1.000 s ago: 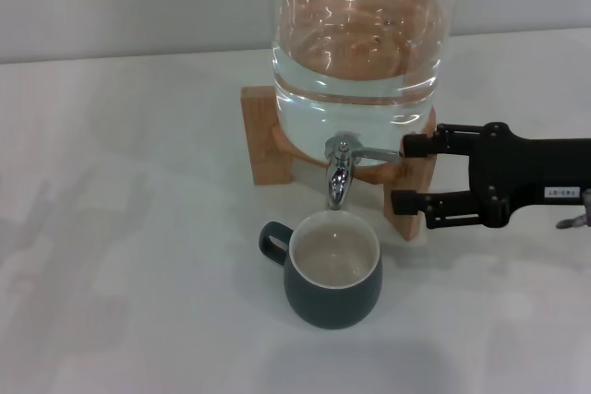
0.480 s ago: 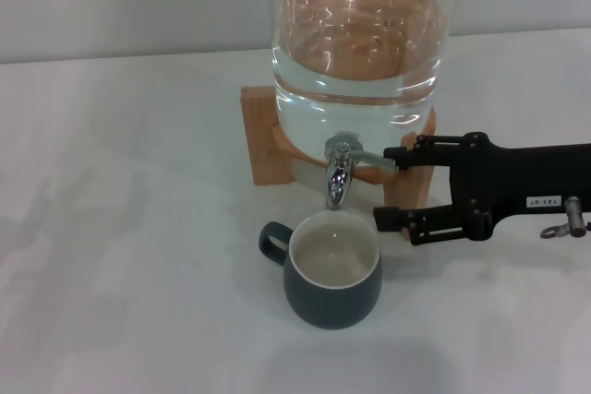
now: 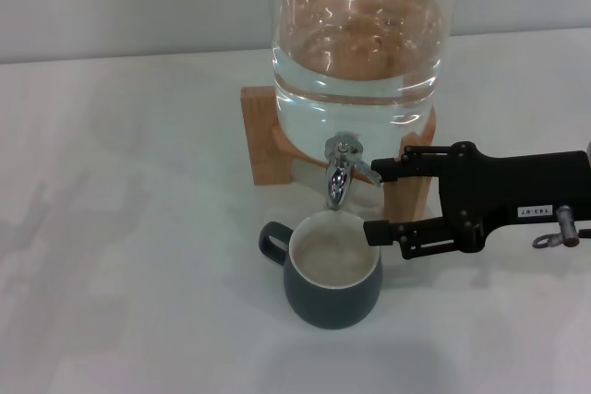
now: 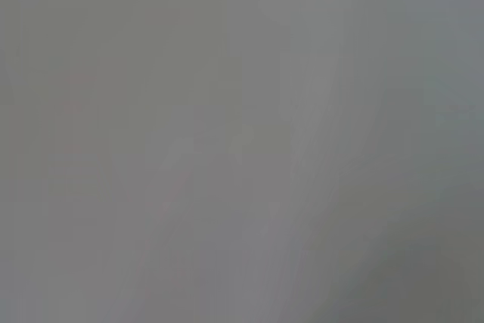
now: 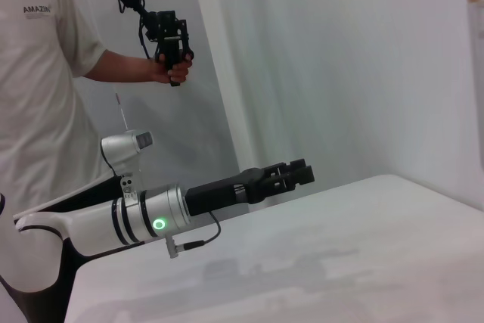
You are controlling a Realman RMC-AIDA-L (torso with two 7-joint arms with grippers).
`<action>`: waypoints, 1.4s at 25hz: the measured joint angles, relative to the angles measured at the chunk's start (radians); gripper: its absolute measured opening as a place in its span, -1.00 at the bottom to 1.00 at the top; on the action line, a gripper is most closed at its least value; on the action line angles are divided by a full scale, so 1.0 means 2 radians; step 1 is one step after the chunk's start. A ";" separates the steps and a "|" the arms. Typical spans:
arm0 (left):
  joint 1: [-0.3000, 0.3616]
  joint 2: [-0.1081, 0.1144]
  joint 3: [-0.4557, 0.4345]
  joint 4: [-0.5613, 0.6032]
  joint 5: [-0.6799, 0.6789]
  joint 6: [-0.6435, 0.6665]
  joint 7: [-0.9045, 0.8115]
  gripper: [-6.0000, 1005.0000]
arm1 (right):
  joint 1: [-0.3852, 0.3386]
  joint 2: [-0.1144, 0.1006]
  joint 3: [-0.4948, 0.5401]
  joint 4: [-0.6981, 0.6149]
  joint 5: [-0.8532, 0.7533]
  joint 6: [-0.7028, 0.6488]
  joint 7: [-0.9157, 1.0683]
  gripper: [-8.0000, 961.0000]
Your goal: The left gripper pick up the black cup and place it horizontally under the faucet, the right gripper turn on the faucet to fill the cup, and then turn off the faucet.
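Observation:
The black cup point(image 3: 332, 276) stands upright on the white table, handle to the left, directly below the faucet point(image 3: 338, 175). The faucet's thin lever point(image 3: 366, 171) slants toward the right. My right gripper point(image 3: 371, 200) is open, reaching in from the right. Its upper finger touches the lever's end and its lower finger hangs just over the cup's right rim. The cup's pale inside looks hazy; I cannot make out a water stream. My left gripper point(image 5: 293, 175) shows only in the right wrist view, held off above the table, away from the cup.
The glass water dispenser point(image 3: 355, 34) sits on a wooden stand point(image 3: 262, 136) behind the cup. The white table point(image 3: 129, 228) stretches to the left and front. A person point(image 5: 45, 73) holding a hand controller stands beyond the table in the right wrist view.
My right gripper has moved left and slightly down onto the faucet. The lever has swung from pointing right to slanting down. The cup has not moved.

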State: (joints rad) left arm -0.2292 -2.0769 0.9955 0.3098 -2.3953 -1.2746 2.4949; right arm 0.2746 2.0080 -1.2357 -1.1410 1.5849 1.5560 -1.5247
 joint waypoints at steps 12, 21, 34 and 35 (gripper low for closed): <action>0.001 0.000 0.000 -0.001 0.001 0.000 0.009 0.39 | 0.000 0.001 0.000 0.000 0.001 -0.009 0.000 0.72; 0.001 0.000 0.000 -0.001 0.001 0.000 0.010 0.39 | -0.004 0.001 0.007 0.001 0.001 -0.013 -0.002 0.72; 0.001 0.000 0.000 0.000 0.000 -0.002 0.010 0.39 | -0.011 -0.001 0.014 0.000 0.001 -0.015 -0.006 0.72; 0.001 0.000 0.000 0.000 0.000 -0.003 0.010 0.39 | -0.011 -0.001 0.014 0.000 0.001 -0.015 -0.006 0.72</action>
State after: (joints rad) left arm -0.2272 -2.0770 0.9956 0.3098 -2.3946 -1.2796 2.5158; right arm 0.2528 2.0064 -1.2071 -1.1403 1.5877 1.5270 -1.5371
